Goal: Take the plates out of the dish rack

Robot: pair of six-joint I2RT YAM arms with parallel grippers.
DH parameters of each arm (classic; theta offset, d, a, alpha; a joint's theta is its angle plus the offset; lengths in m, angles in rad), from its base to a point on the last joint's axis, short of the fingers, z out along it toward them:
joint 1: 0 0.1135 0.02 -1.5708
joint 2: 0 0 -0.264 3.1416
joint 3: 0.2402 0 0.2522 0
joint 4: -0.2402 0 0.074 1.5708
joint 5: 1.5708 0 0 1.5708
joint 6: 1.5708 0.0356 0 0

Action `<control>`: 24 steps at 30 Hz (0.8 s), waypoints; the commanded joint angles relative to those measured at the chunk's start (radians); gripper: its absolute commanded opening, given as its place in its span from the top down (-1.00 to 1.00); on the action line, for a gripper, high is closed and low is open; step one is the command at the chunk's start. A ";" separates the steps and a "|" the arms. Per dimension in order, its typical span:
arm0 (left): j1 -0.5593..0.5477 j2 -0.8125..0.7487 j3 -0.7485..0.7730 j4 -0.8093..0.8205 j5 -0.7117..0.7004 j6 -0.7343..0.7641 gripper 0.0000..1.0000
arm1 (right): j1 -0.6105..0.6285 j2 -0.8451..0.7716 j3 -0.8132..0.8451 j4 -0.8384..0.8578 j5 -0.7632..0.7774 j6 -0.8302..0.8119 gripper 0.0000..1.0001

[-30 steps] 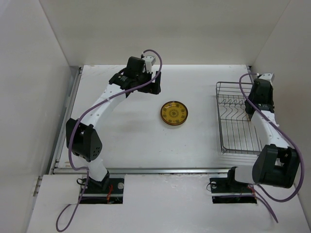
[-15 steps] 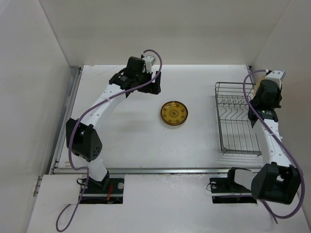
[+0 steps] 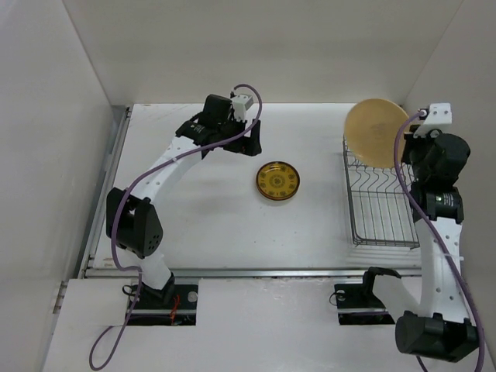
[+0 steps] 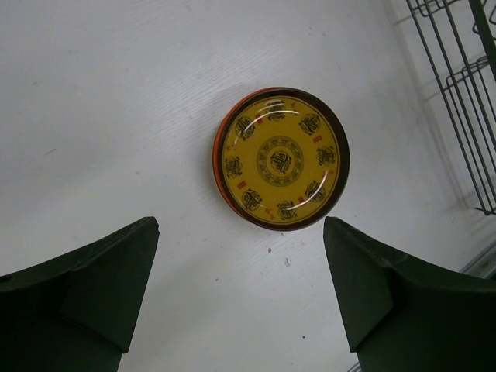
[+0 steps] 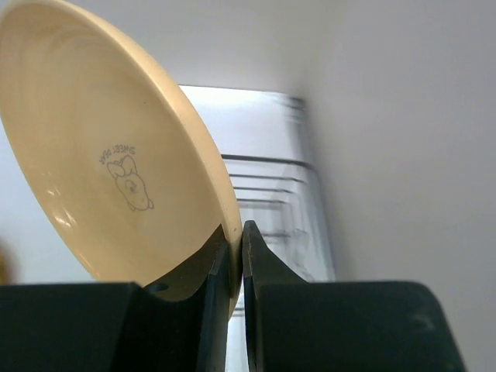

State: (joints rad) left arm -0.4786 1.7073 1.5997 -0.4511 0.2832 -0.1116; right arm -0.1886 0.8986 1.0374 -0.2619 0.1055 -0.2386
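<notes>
My right gripper (image 3: pixel 415 141) is shut on the rim of the larger plain tan plate (image 3: pixel 376 132) and holds it tilted above the far end of the silver wire dish rack (image 3: pixel 376 209). In the right wrist view the gripper (image 5: pixel 236 232) pinches the tan plate (image 5: pixel 108 163), which bears a small printed mark. The rack shows no other plates. A gold-patterned dark plate (image 3: pixel 277 181) lies flat on the table centre. My left gripper (image 3: pixel 249 144) hangs open and empty above the table just to the back left of that plate. In the left wrist view the plate (image 4: pixel 280 158) lies beyond the open fingers (image 4: pixel 93 279).
White walls close in the table on the left, back and right; the right wall is close to the rack. The rack's corner shows in the left wrist view (image 4: pixel 457 85). A metal rail (image 3: pixel 256 271) runs along the table's near edge.
My right arm has risen from the rack, lifting the tan plate up out of it into view. The left gripper has shifted slightly to the right.
</notes>
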 commanded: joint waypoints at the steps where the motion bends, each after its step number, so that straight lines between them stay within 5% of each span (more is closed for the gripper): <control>1: -0.005 -0.064 -0.021 0.061 0.112 0.036 -0.71 | 0.015 0.043 0.119 -0.132 -0.557 0.080 1.00; 8: -0.005 -0.110 -0.063 0.134 0.278 0.056 -0.71 | 0.087 0.238 0.231 -0.231 -0.866 0.090 1.00; 24: -0.005 -0.189 -0.127 0.226 0.475 0.075 -0.71 | 0.267 0.319 0.220 -0.211 -0.787 0.059 1.00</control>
State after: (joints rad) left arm -0.4759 1.5555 1.4918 -0.2699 0.6857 -0.0490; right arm 0.0483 1.2114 1.2278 -0.5125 -0.6792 -0.1703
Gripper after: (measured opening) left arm 0.854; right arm 0.132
